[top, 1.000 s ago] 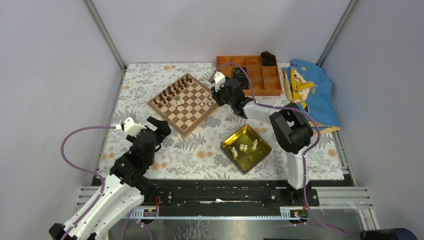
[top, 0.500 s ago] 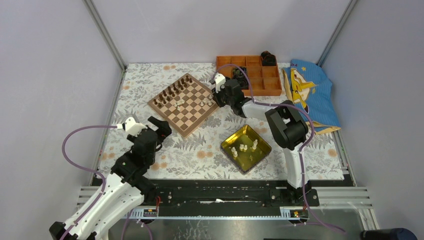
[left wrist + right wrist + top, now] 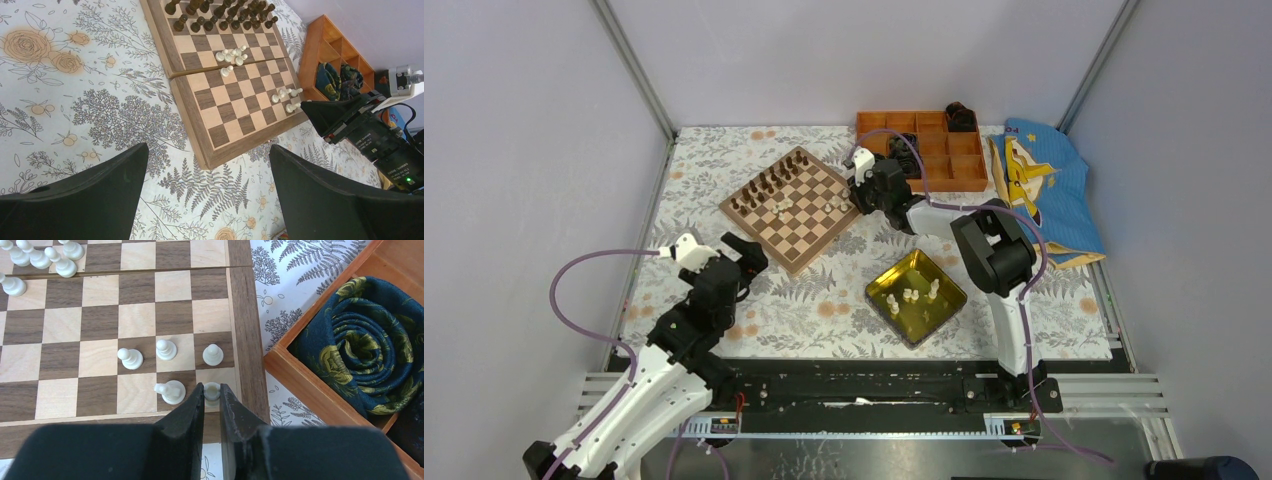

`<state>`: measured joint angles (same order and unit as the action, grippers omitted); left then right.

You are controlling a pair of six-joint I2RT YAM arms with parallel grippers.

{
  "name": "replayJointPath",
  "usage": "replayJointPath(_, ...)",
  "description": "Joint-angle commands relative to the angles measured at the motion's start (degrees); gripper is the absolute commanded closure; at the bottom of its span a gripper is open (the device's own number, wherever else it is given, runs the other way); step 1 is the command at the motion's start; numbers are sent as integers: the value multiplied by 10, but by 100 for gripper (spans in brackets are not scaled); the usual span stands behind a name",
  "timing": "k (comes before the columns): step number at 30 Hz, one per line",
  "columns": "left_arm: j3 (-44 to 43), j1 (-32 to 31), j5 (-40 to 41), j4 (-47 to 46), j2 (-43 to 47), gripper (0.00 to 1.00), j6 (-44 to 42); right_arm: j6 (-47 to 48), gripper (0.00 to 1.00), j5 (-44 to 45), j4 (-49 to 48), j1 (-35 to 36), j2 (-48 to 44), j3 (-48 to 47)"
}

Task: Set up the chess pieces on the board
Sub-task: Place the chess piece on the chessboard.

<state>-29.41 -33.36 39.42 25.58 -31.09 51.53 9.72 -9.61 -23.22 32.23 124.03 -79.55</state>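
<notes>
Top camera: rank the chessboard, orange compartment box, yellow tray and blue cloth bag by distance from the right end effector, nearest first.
1. Chessboard: the right end effector, closed on a white chess piece, is over its right corner.
2. Orange compartment box: just behind, to the right.
3. Yellow tray: nearer the arm bases.
4. Blue cloth bag: far right.

Orange box, yellow tray (image 3: 912, 268), blue bag (image 3: 1046, 190)

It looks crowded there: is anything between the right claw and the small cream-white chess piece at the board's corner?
Nothing visible. The right gripper grips that cream-white chess piece on the checked wooden board; another cream-white piece sits just beside one finger.
</notes>
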Motion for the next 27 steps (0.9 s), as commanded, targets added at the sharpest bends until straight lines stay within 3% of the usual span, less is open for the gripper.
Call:
replayJointPath(1, 8, -2, 11, -14, -1, 1, 2, -6, 100, -9, -26, -4, 3, -24)
replayJointPath(18, 8, -3, 11, -16, -3, 1, 2, -8, 80, -8, -20, -4, 10, -28)
replayJointPath(27, 7, -3, 10, -18, -6, 1, 1, -7, 64, -7, -19, -4, 1, -28)
